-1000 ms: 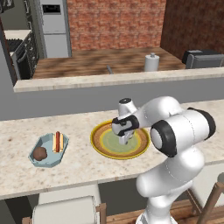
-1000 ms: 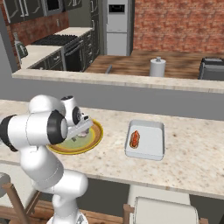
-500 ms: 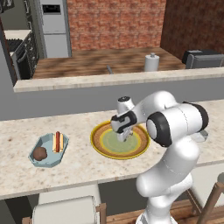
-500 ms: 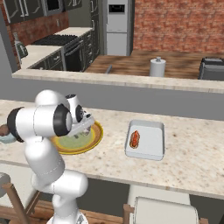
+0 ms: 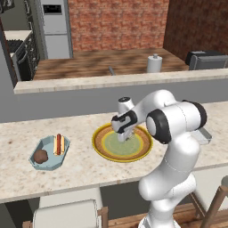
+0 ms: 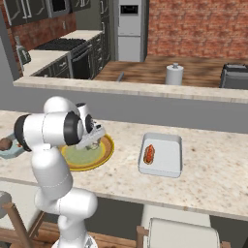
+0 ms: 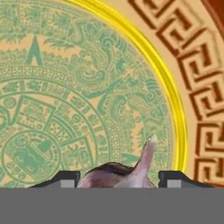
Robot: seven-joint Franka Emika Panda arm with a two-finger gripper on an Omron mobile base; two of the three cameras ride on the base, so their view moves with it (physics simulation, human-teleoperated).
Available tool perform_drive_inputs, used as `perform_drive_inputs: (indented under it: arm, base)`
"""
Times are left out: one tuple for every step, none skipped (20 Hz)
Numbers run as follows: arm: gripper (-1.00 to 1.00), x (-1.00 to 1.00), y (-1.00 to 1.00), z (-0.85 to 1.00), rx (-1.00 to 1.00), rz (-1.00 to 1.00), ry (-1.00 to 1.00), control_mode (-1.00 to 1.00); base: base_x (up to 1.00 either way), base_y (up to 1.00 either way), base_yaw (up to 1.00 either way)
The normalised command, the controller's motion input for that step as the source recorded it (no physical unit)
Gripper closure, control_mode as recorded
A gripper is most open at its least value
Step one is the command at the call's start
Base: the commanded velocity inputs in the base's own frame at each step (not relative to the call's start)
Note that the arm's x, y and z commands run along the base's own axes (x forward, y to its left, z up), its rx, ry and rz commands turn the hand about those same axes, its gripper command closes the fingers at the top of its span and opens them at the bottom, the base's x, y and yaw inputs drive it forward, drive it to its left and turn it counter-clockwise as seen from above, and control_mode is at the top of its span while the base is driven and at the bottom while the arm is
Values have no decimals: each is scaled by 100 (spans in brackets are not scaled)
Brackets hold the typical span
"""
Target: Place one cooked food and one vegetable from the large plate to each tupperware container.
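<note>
My gripper (image 5: 125, 139) reaches down onto the large plate (image 5: 106, 145), a round plate with a yellow-brown rim and green centre. In the hand view the pale whitish-purple bulb (image 7: 127, 171) sits between the two dark fingertips (image 7: 65, 178), tip pointing up, and the gripper (image 7: 119, 179) is shut on it over the plate's green centre (image 7: 78, 96). The light-blue container (image 5: 48, 153) at left holds a hot dog (image 5: 59, 143) and the brown round lump (image 5: 41, 156). The grey-white container (image 6: 164, 157) at right holds the other hot dog (image 6: 149, 153).
A raised ledge (image 5: 116, 80) runs behind the counter, with a paper towel roll (image 5: 154, 63) and a toaster (image 5: 208, 59) beyond it. Chair backs (image 5: 67, 216) stand below the counter's front edge. Bare counter lies between the plate (image 6: 89, 157) and the grey-white container.
The hand has stayed at about the same height over the plate's centre and the jaws are now shut on the bulb. The containers and their contents have not moved.
</note>
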Motion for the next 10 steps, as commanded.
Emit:
perform_drive_inputs:
  arm:
    - [100,-9,-40,-14,0,-2,0,-100]
    - [100,-13,-44,-12,0,-5,0,-100]
    - [100,-13,-42,-6,0,-5,0,-100]
    - [100,-15,-44,0,0,-5,-2,-100]
    - [100,-16,-39,0,0,-5,-4,-100]
    - [100,-24,-34,6,0,-3,-9,-100]
    - [100,-44,-22,48,0,-4,-18,-100]
    - [100,-48,-19,83,0,-3,-17,-100]
    - [100,-54,-14,100,0,-1,-22,-100]
    - [100,-64,-5,100,0,-1,-20,-100]
  base:
    - [0,0,0]
    - [0,0,0]
    - [0,0,0]
    - [0,0,0]
    - [0,0,0]
    - [0,0,0]
    - [0,0,0]
    - [0,0,0]
    - [0,0,0]
    - [0,0,0]
